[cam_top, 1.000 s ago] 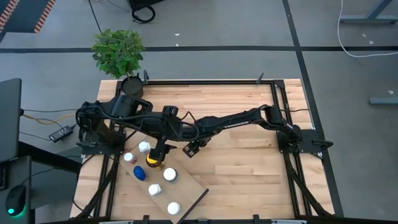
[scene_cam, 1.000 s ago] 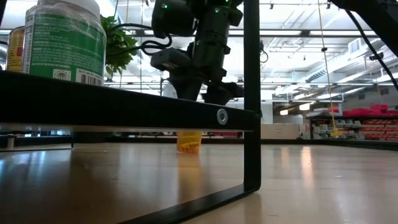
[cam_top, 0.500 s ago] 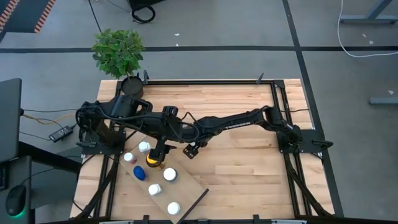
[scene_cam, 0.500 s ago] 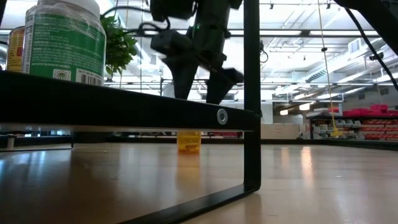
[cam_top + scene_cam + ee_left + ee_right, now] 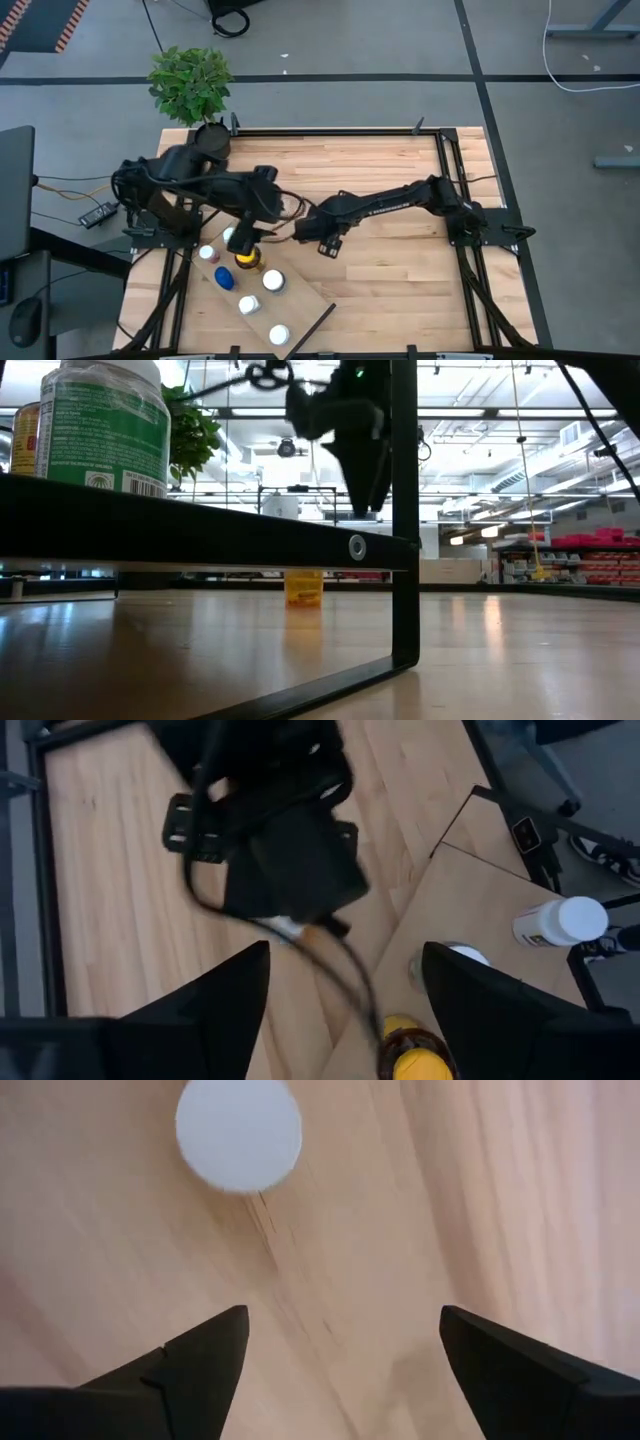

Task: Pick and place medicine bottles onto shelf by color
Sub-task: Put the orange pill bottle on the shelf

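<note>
The shelf (image 5: 305,300), a pale board, lies slantwise at the table's near left and carries several medicine bottles. An amber one with a yellow cap (image 5: 246,262) stands near its far edge, beside a blue-capped one (image 5: 224,278) and white-capped ones (image 5: 273,281). My left gripper (image 5: 243,240) hangs open well above and beyond the yellow cap (image 5: 418,1062), with nothing between its fingers. My right gripper (image 5: 325,245) is open over bare wood near the table's middle, pointing steeply down. A white cap (image 5: 238,1135) shows ahead of its fingers.
A potted plant (image 5: 190,80) stands at the far left corner. Black rails (image 5: 447,180) frame the table. In the low view the shelf's dark edge (image 5: 200,530) and its upright post (image 5: 404,510) stand close, with a green-labelled bottle (image 5: 105,425) on top. Bare tabletop lies right of the shelf.
My right gripper has risen, drawn back toward the table's right and rolled about its own line. My left gripper has hardly moved. The bottles have stayed where they were.
</note>
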You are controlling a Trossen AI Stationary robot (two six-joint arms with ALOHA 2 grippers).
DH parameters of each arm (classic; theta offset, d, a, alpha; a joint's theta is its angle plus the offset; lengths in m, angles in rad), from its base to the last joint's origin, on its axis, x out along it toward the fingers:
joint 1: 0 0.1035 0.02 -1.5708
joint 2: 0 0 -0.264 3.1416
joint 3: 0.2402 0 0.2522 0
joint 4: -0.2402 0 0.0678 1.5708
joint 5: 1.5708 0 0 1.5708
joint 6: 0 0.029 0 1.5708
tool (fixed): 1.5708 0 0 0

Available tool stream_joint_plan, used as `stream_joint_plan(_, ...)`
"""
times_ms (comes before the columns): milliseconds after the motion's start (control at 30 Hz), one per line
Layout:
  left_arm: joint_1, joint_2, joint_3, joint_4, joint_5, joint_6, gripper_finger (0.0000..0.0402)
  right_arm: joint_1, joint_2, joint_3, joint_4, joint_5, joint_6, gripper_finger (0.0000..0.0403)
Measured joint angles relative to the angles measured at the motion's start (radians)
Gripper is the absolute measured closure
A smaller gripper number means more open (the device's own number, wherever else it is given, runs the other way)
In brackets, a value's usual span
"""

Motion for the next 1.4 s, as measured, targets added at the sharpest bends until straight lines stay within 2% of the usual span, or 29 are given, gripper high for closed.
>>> stream_joint_plan(367, 0.110, -0.112, -0.031, 0.000, 0.008, 0.121, 0.0172, 0.086, -0.199, -0.006, 0.008, 0.188, 0.058, 0.0076)
stream_joint_plan(567, 0.203, -0.095, -0.032, 0.004, 0.141, 0.194, 0.0179, 0.122, -0.321, -0.098, 0.103, 0.215, 0.040, 0.0080)
stream_joint_plan(767, 0.286, -0.052, -0.032, 0.020, 0.234, 0.208, 0.0179, 0.145, -0.528, -0.400, 0.293, 0.203, 0.011, 0.0088)
stream_joint_plan(900, 0.323, 0.000, -0.032, 0.064, 0.251, 0.178, 0.0182, 0.145, -0.723, -0.638, 0.413, 0.152, 0.040, 0.0095)
stream_joint_plan(1033, 0.329, 0.080, -0.032, 0.077, 0.256, 0.142, 0.0177, 0.155, -0.942, -0.819, 0.445, 0.127, 0.069, 0.0100)
stream_joint_plan(1167, 0.324, 0.181, -0.032, 0.070, 0.256, 0.106, 0.0168, 0.150, -1.187, -0.970, 0.475, 0.156, 0.119, 0.0104)
stream_joint_plan(1300, 0.324, 0.278, -0.032, 0.071, 0.259, 0.072, 0.0158, 0.151, -1.425, -1.149, 0.583, 0.205, 0.169, 0.0110)
stream_joint_plan(1400, 0.323, 0.340, -0.032, 0.073, 0.280, 0.037, 0.0152, 0.151, -1.541, -1.254, 0.626, 0.194, 0.146, 0.0114)
